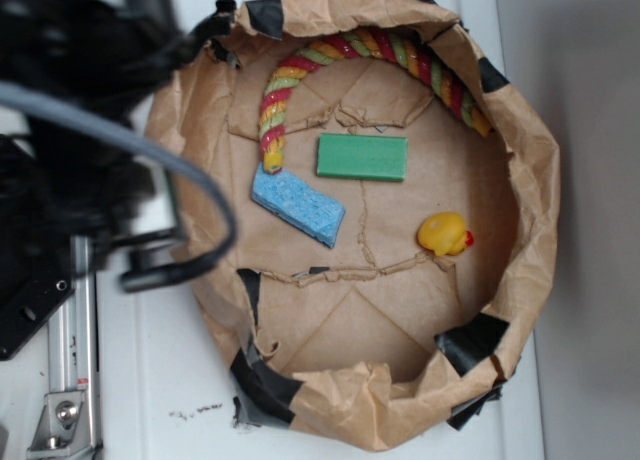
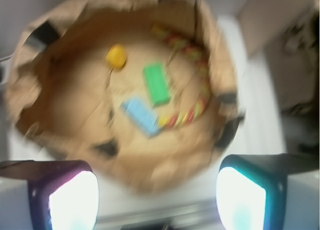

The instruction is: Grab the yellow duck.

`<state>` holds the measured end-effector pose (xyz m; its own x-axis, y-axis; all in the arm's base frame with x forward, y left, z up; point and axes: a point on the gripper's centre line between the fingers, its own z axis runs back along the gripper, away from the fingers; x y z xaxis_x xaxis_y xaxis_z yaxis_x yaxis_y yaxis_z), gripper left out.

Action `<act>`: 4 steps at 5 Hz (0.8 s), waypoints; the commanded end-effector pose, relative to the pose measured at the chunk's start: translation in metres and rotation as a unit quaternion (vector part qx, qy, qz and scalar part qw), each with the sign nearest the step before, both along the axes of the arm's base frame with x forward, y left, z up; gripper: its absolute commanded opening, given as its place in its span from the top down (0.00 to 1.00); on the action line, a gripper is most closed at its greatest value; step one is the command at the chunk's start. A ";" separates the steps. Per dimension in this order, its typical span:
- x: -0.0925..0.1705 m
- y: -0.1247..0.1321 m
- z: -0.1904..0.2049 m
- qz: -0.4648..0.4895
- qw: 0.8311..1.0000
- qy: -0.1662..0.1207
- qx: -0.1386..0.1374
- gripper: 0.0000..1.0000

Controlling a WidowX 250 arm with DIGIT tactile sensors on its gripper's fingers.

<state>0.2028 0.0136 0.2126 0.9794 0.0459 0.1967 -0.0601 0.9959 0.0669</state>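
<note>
The yellow duck [image 1: 444,234] sits on the floor of a brown paper basin [image 1: 520,150], at its right side, red-orange beak pointing right. In the blurred wrist view the yellow duck [image 2: 116,56] lies far ahead, upper left of centre. My gripper [image 2: 157,200] is open, with two pale pads wide apart at the bottom corners and nothing between them. It hangs outside the basin's rim, well away from the duck. In the exterior view the black arm [image 1: 90,130] fills the left side and the fingertips cannot be made out.
Inside the basin lie a green block [image 1: 362,157], a blue sponge [image 1: 297,204] and a yellow-red-green twisted rope [image 1: 380,50] curving along the far wall. The crumpled paper wall, patched with black tape [image 1: 470,342], rises all around. White table surface surrounds it.
</note>
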 end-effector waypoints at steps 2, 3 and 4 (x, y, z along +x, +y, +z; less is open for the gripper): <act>0.092 -0.017 -0.088 -0.060 0.997 -0.029 0.043 0.00; 0.104 -0.007 -0.104 -0.071 0.996 -0.027 0.049 0.00; 0.118 -0.001 -0.116 -0.073 0.996 -0.033 0.045 0.00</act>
